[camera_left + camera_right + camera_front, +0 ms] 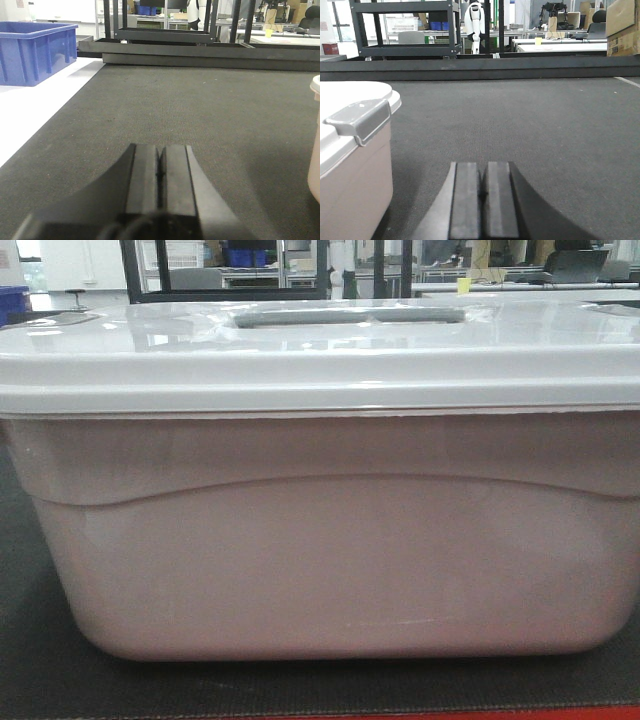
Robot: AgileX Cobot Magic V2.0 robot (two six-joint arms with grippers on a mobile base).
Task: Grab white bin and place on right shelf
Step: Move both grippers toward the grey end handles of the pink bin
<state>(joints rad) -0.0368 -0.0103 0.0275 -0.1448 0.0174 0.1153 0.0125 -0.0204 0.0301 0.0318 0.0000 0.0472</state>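
Note:
The white bin [320, 540] fills the front view, a pinkish-white tub with a glossy white lid and a grey recessed handle [350, 315], standing on the dark grey mat [30, 680]. My left gripper [160, 150] is shut and empty, low over the mat, with the white bin's edge [315, 145] at the far right of that view. My right gripper [482, 167] is shut and empty too, with the white bin [350, 165] and its grey latch [360, 120] to its left. The right shelf is out of view.
A blue plastic bin [32, 50] stands on a white surface left of the mat. A low black frame [200, 50] borders the mat's far edge, with a black rack [405, 27] behind it. Cardboard boxes [622, 27] sit at the far right.

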